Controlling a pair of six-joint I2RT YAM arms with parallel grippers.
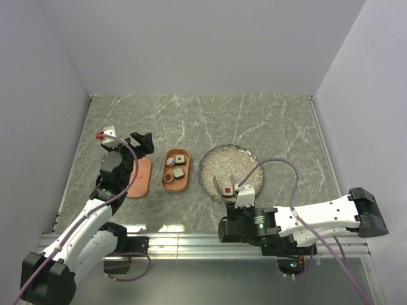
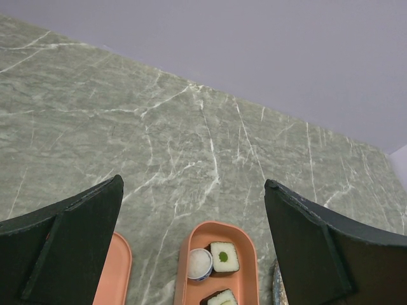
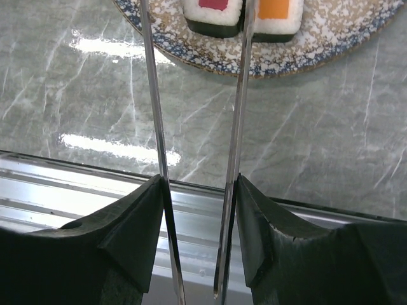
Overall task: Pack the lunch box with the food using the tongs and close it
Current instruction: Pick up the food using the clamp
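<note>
The salmon lunch box (image 1: 175, 170) lies open left of the plate, holding a white square with a green dot (image 2: 224, 256), a round white bit (image 2: 200, 263) and other pieces. Its lid (image 1: 138, 178) lies beside it on the left. My left gripper (image 2: 194, 184) hovers open high up to the left of the box, holding nothing. My right gripper (image 3: 198, 184) holds the tongs (image 3: 152, 95), one finger pressed against the outside of each arm. The tong tips reach over the plate: a red-centred piece (image 3: 213, 11) sits between them, and an orange-centred piece (image 3: 276, 13) is just outside the right arm.
The speckled plate (image 1: 245, 159) sits right of the lunch box on the marble table. A metal rail (image 1: 184, 240) runs along the near edge by the arm bases. Pale walls enclose the left, back and right sides.
</note>
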